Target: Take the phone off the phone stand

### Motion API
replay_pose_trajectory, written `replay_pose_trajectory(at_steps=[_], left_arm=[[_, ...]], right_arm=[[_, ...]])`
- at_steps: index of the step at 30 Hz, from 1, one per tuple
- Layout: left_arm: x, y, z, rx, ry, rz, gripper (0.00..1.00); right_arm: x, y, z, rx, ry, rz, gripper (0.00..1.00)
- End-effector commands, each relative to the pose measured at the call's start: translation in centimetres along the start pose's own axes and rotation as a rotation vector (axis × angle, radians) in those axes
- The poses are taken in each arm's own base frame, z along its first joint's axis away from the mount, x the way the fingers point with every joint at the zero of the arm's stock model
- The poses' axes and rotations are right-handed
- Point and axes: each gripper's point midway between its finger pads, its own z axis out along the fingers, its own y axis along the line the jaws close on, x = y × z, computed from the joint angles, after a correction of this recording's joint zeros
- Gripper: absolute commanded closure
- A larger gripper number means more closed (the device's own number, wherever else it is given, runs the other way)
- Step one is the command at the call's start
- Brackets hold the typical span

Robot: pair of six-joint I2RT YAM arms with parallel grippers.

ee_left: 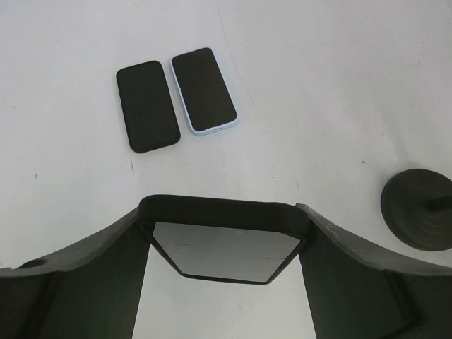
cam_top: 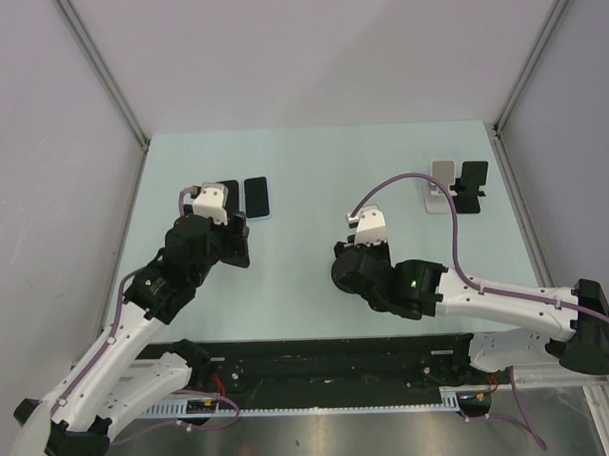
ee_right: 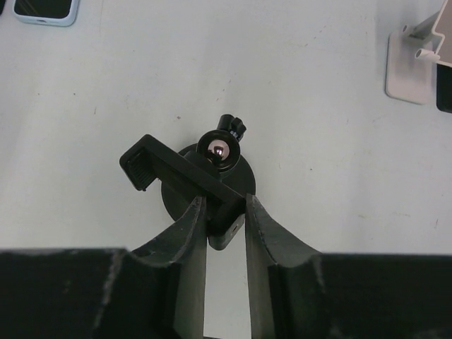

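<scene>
My left gripper [ee_left: 226, 236] is shut on a black-cased phone [ee_left: 226, 247] with a shiny screen. It grips the phone by its side edges and holds it above the table. In the top view this gripper [cam_top: 230, 231] is at the left middle. My right gripper [ee_right: 224, 206] is shut on the clamp arm of the black phone stand [ee_right: 191, 173]. The stand has a round base and a ball joint and rests on the table. Its clamp holds no phone. The stand's base also shows in the left wrist view [ee_left: 419, 209]. In the top view the right gripper [cam_top: 361, 241] covers the stand.
Two phones lie side by side beyond the left gripper, one in a black case [ee_left: 147, 106] and one in a light blue case [ee_left: 203, 90]. A white stand [cam_top: 441, 188] and a black stand [cam_top: 473, 187] are at the back right, close to the right wall.
</scene>
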Motion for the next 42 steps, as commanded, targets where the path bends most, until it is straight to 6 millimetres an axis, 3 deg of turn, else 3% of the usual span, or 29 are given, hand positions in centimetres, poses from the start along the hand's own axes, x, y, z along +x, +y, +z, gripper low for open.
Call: replay_pose_trajectory(at_steps=[1, 4, 10, 13, 20, 21, 23, 24, 26, 32, 36, 42], left_arm=[[-2.9, -0.2, 0.0, 0.018, -0.105, -0.009, 1.0], [-3.0, -0.2, 0.0, 0.021, -0.106, -0.011, 1.0], [-3.0, -0.2, -0.1, 0.02, -0.107, -0.016, 1.0], [-3.0, -0.1, -0.1, 0.017, -0.109, -0.017, 1.0], [-3.1, 0.0, -0.1, 0.018, -0.113, -0.017, 1.0], [-3.1, 0.0, -0.1, 0.018, -0.111, -0.019, 1.0], [-3.0, -0.1, -0.1, 0.019, -0.11, -0.017, 1.0], [-3.0, 0.0, -0.1, 0.019, -0.109, -0.017, 1.0], [-3.0, 0.0, 0.0, 0.018, -0.109, -0.018, 1.0], [-2.9, 0.1, 0.1, 0.014, -0.103, -0.019, 1.0], [-2.7, 0.0, 0.3, 0.018, -0.095, -0.016, 0.99], [-2.6, 0.0, 0.5, 0.022, -0.088, -0.018, 1.0]], right_arm=[[0.0, -0.5, -0.5, 0.001, 0.027, 0.001, 0.85], [-0.4, -0.7, 0.0, -0.002, 0.03, 0.008, 1.0], [-2.6, -0.6, 1.6, -0.062, 0.006, 0.025, 1.0], [-4.4, -1.7, 3.1, -0.07, -0.025, 0.016, 1.0], [-9.5, -6.0, 6.6, -0.078, -0.166, 0.006, 1.0], [-10.8, -7.7, 7.4, -0.048, -0.21, 0.037, 1.0], [-12.1, -8.9, 8.2, -0.074, -0.259, 0.04, 1.0], [-12.6, -11.0, 8.9, -0.038, -0.274, 0.053, 1.0], [-13.8, -11.9, 9.5, -0.06, -0.335, 0.032, 1.0], [-15.3, -17.9, 12.1, -0.053, -0.42, 0.07, 1.0], [-15.6, -19.4, 13.5, -0.069, -0.45, 0.055, 1.0], [-14.1, -21.2, 15.8, -0.059, -0.412, 0.057, 1.0]])
